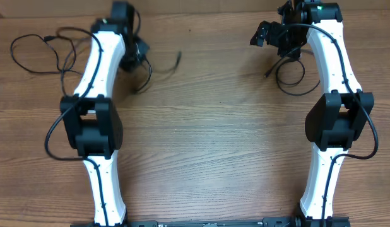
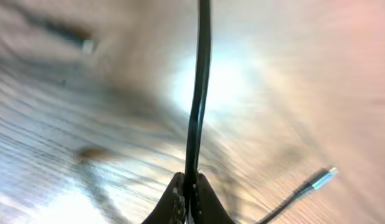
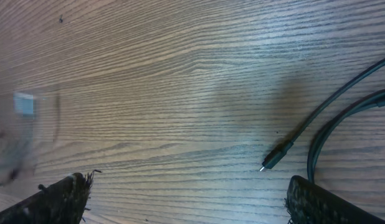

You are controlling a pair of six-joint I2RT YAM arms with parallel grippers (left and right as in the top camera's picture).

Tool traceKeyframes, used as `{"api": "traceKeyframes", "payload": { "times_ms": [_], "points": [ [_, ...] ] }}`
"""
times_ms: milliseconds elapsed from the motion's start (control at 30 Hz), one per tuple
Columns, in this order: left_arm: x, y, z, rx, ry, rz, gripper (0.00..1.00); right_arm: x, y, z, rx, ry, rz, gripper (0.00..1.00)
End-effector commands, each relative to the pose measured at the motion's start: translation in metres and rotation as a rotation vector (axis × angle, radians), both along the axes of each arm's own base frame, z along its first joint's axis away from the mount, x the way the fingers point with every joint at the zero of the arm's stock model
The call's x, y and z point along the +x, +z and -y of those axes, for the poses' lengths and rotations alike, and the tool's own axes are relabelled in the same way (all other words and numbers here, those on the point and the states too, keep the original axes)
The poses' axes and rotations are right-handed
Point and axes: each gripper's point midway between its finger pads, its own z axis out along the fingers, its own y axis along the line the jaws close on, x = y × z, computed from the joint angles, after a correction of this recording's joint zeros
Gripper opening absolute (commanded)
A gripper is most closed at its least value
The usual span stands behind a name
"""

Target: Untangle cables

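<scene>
On the wooden tabletop, thin black cables are spread in two groups along the far side. Toward the left, a tangle of loops is seen beside the left arm. One cord curves out past the arm on its other side, and a small plug hangs above bare wood just beyond it. The left hand is closed, and a single black cable is pinched between its fingers. In the wrist view, this cable runs straight up from the grip. A silver-tipped plug is seen hanging above the wood to the right of the grip. Another plug end is only a blur at the upper left. Which of the loops the held cable belongs to cannot be told.

Toward the right, a separate cable loop lies just beside the right arm. The right hand is held wide open above the wood, with nothing gripped. A dark connector is seen lying between the two fingers, nearer the right one and apart from both.
</scene>
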Motion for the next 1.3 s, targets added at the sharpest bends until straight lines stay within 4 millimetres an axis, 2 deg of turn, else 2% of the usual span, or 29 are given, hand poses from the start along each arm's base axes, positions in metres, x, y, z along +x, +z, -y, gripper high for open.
{"api": "traceKeyframes", "payload": {
  "times_ms": [0,100,167,233,333,433,500,600,667,767,933,1033,1100,1200,1267],
  "points": [
    [0.014,0.143,0.005,0.029,-0.1,0.319,0.04,0.003,0.02,-0.001,-0.005,0.008,0.051,1.0],
    [0.01,0.2,0.003,0.069,-0.155,0.448,0.04,0.003,0.02,-0.001,-0.006,0.008,0.051,1.0],
    [0.006,0.23,-0.001,0.114,-0.185,0.519,0.04,0.003,0.02,-0.001,-0.006,0.008,0.051,1.0],
    [-0.004,0.274,-0.007,0.169,-0.223,0.621,0.04,0.003,0.02,-0.001,-0.006,0.008,0.051,1.0],
    [-0.02,0.322,0.001,0.176,-0.297,0.743,0.04,0.002,0.02,-0.001,-0.005,0.008,0.051,1.0],
    [-0.037,0.353,0.031,0.103,-0.48,0.85,0.04,0.003,0.02,-0.001,-0.005,0.008,0.051,1.0],
    [-0.056,0.368,0.065,0.016,-0.71,0.929,0.04,0.002,0.02,-0.001,-0.004,0.006,0.05,1.0],
    [-0.079,0.382,0.1,-0.114,-0.963,1.03,0.04,0.003,0.02,-0.001,-0.004,0.005,0.05,1.0],
    [-0.093,0.392,0.116,-0.166,-1.099,1.101,0.04,0.003,0.02,0.0,-0.004,0.004,0.05,1.0],
    [-0.108,0.399,0.126,-0.21,-1.215,1.163,0.04,0.002,0.02,-0.001,-0.004,0.005,0.049,1.0],
    [-0.1,0.391,0.107,-0.159,-1.166,1.126,0.04,0.002,0.02,-0.001,-0.004,0.005,0.049,1.0],
    [-0.084,0.364,0.073,-0.042,-1.02,0.984,0.04,0.002,0.02,-0.001,-0.004,0.005,0.047,1.0],
    [-0.077,0.338,0.04,0.053,-0.887,0.835,0.04,0.001,0.02,0.0,-0.004,0.004,0.043,1.0],
    [-0.083,0.303,-0.014,0.15,-0.67,0.615,0.04,0.001,0.02,-0.001,-0.004,0.005,0.044,1.0],
    [-0.092,0.29,-0.04,0.158,-0.574,0.524,0.04,0.003,0.02,-0.001,-0.004,0.005,0.051,1.0]
  ]
}}
